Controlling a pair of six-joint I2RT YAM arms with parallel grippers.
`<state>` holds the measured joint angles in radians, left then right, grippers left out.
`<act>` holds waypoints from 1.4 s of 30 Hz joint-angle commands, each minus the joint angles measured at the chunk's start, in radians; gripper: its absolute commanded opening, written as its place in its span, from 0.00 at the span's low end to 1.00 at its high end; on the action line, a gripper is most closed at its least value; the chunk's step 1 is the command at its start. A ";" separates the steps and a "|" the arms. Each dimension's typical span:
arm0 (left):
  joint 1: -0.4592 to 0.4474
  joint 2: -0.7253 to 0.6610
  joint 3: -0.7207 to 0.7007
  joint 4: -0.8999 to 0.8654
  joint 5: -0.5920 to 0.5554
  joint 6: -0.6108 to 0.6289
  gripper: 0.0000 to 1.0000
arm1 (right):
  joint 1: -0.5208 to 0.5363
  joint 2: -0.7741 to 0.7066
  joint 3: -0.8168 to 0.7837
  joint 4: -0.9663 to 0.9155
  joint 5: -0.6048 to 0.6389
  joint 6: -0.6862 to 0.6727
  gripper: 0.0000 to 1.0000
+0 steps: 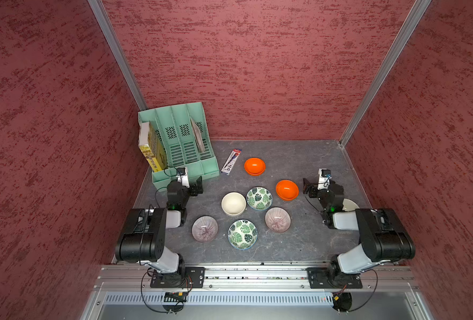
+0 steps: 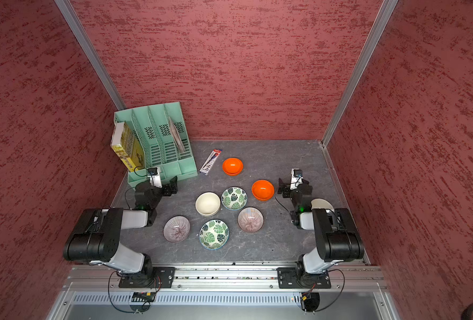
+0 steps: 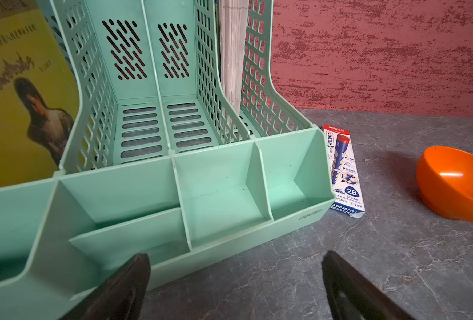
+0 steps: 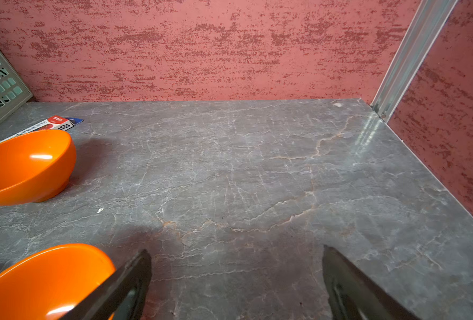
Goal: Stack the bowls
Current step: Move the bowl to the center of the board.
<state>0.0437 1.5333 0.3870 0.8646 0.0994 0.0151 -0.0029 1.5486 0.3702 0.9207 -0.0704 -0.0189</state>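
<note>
Grey veined tabletop (image 4: 257,180), red textured walls (image 1: 257,69); left claw (image 3: 235,253) and right claw (image 4: 236,249) gape empty.

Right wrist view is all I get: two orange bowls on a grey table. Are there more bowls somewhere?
Observer: Yes, five more stand in the open mid-table: a cream bowl, two leaf-patterned bowls and two purple-grey lined bowls.
Operator: Is any bowl stacked in another yet?
Observer: None that I can see; each of those five sits directly on the table.
Operator: And the other claw?
Observer: The left gripper is open and empty, close in front of a green desk organizer.
</note>
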 commanded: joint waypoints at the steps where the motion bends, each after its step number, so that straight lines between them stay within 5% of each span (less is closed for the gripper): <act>1: -0.001 -0.002 -0.005 0.019 0.003 0.002 0.99 | 0.003 -0.004 0.016 -0.008 0.009 -0.001 0.98; 26: 0.032 -0.039 0.028 -0.039 0.050 -0.020 1.00 | 0.003 -0.003 0.018 -0.012 0.006 0.000 0.99; 29: 0.009 -0.135 0.189 -0.411 -0.042 -0.011 1.00 | 0.003 -0.004 0.019 -0.011 0.007 0.000 0.99; 32: -0.118 -0.266 0.345 -0.691 -0.312 0.022 1.00 | 0.002 -0.004 0.019 -0.011 0.006 0.000 0.98; 35: -0.254 -0.307 0.575 -1.191 -0.541 -0.130 1.00 | 0.003 -0.006 0.022 -0.013 0.009 -0.003 0.99; 38: -0.296 -0.321 0.712 -1.616 -0.475 -0.378 0.96 | 0.004 -0.056 0.076 -0.156 0.007 -0.006 0.98; 42: -0.330 -0.391 0.702 -1.873 -0.390 -0.496 0.90 | 0.013 -0.065 0.079 -0.167 -0.006 -0.024 0.98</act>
<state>-0.2718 1.1484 1.1187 -0.5617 -0.2905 -0.3080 -0.0013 1.5036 0.4259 0.8032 -0.0708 -0.0238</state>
